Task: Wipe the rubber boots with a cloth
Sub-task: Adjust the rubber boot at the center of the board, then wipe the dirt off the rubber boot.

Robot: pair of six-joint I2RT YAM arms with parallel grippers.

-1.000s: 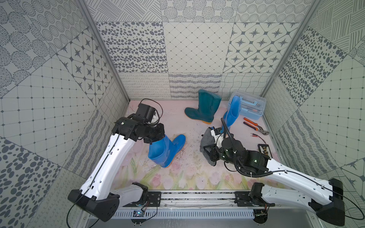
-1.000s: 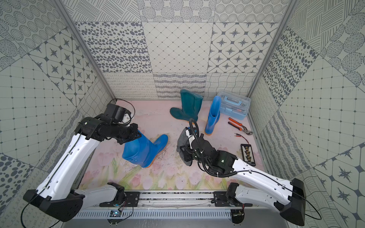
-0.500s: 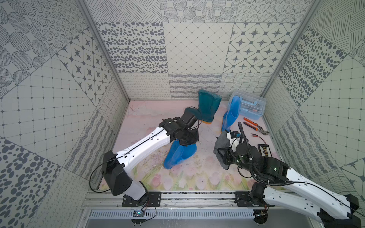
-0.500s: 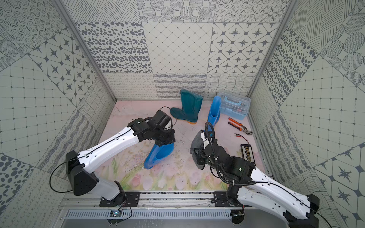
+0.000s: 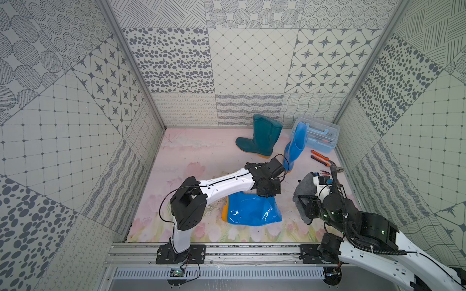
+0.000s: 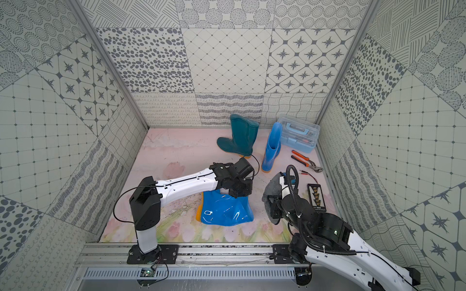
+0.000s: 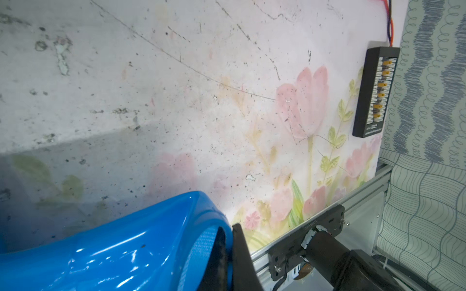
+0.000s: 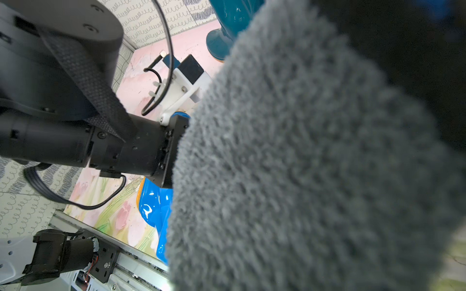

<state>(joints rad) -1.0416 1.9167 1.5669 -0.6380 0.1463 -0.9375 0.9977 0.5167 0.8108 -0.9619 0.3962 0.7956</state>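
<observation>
Grey cloth [image 8: 302, 163] is beside lying blue boot [image 8: 155, 209]; pliers [image 5: 321, 160] lie near toolbox [image 5: 319, 137].

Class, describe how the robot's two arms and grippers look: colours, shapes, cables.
The left arm has smooth white shells between boxy black joints, with a thin black cable looping beside it. The right arm is the same white and black, with a thick ribbed black hose and a small green light. The left gripper and right gripper are black.

The near boot [image 5: 252, 214] is blue (orange sole [image 5: 224, 213]), the cloth [image 5: 302, 185] grey.
</observation>
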